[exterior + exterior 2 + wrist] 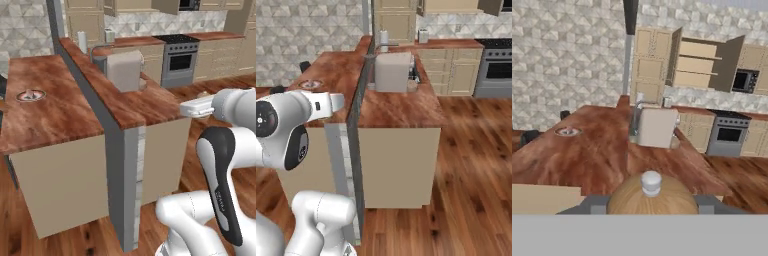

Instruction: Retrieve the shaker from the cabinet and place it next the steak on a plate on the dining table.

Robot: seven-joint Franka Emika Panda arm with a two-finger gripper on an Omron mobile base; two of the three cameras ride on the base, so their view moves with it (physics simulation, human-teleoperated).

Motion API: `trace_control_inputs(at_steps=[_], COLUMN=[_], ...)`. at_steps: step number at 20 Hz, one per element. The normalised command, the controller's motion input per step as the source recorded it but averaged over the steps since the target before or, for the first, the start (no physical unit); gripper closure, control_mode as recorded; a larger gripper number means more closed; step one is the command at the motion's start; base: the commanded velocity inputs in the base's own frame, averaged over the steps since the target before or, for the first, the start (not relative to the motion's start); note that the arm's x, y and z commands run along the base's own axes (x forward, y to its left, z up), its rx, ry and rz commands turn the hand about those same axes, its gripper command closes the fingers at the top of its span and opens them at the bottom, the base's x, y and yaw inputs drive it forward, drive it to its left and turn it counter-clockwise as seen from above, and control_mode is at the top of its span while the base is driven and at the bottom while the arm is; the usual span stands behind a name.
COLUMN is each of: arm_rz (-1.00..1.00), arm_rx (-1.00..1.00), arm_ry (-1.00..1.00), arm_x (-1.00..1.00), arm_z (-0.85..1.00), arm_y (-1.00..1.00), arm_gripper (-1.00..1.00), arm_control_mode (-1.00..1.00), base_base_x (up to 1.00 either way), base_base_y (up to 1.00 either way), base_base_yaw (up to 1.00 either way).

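In the hand view the brown wooden shaker [662,198], with its pale rounded knob, sits between my two dark fingers, and my gripper [651,206] is shut on it. The hand hangs short of the near end of the island, above floor level. A round dark-rimmed plate [568,131] with the small steak [31,93] lies on the reddish-brown dining table [55,120], ahead and to the left of the hand; the plate [311,84] is also in the right base view. Far behind, the beige cabinet [698,65] stands with both doors open, its pale shelves bare.
A grey upright divider [117,165] splits the island between table and worktop. A beige box [657,127] and a faucet [97,50] stand on the worktop side. A steel oven [728,132] and microwave [744,80] line the back wall. Wooden floor lies to the right.
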Motion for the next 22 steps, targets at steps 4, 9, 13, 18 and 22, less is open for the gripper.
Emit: trace_control_inputs(at_steps=[4, 9, 13, 18, 22], arm_rz=[0.0, 0.0, 0.0, 0.0, 0.0], arm_rx=[0.0, 0.0, 0.0, 0.0, 0.0], arm_ry=[0.0, 0.0, 0.0, 0.0, 0.0], arm_x=[0.0, 0.0, 0.0, 0.0, 0.0], arm_z=[0.0, 0.0, 0.0, 0.0, 0.0], arm_y=[0.0, 0.0, 0.0, 0.0, 0.0], arm_gripper=[1.0, 1.0, 1.0, 1.0, 1.0], arm_control_mode=[1.0, 1.0, 1.0, 1.0, 1.0], base_base_x=[-0.19, 0.0, 0.06, 0.12, 0.21], base_base_y=[1.0, 1.0, 1.0, 1.0, 1.0], base_base_yaw=[-0.02, -0.06, -0.11, -0.12, -0.12])
